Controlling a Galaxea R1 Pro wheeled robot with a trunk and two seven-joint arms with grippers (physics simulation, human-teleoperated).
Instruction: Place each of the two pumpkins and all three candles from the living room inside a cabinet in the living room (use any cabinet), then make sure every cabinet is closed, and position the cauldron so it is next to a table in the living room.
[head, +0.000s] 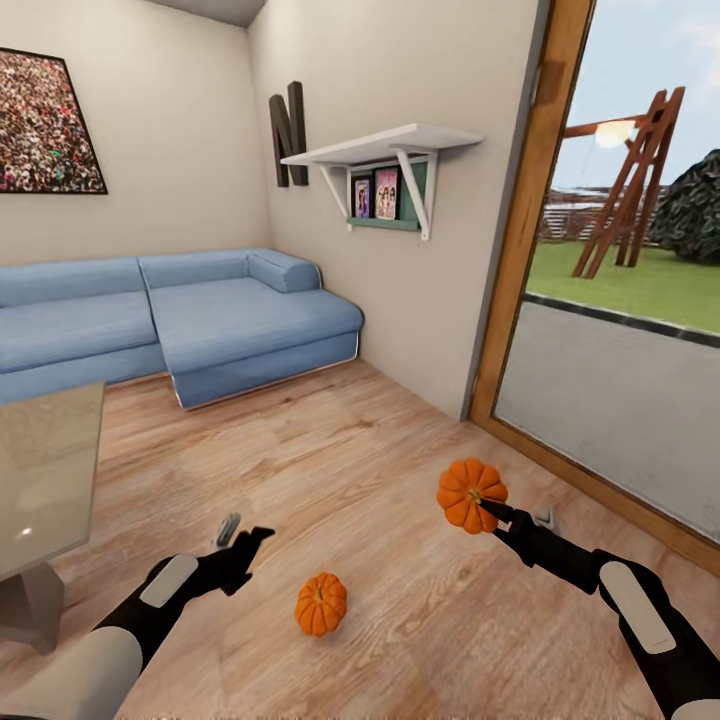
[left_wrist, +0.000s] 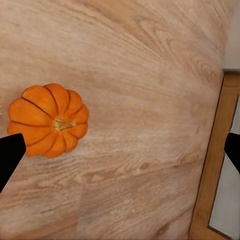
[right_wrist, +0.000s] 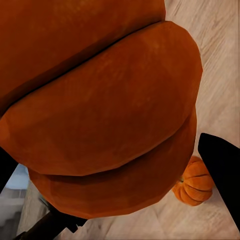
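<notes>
The right gripper (head: 497, 508) pinches one pumpkin (head: 471, 493) above the floor (head: 380, 450); the second pumpkin (head: 321, 603) lies on the floor, nearer the left gripper (head: 243, 537), which is spread and just beside it.

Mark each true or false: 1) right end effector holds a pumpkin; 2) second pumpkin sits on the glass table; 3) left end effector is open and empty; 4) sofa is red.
1) True. The right end effector is shut on the held pumpkin, lifted off the floor.
2) False. The second pumpkin lies on the wooden floor, apart from the glass table.
3) True. The left end effector is open, gripping nothing.
4) False. The sofa is blue.
</notes>
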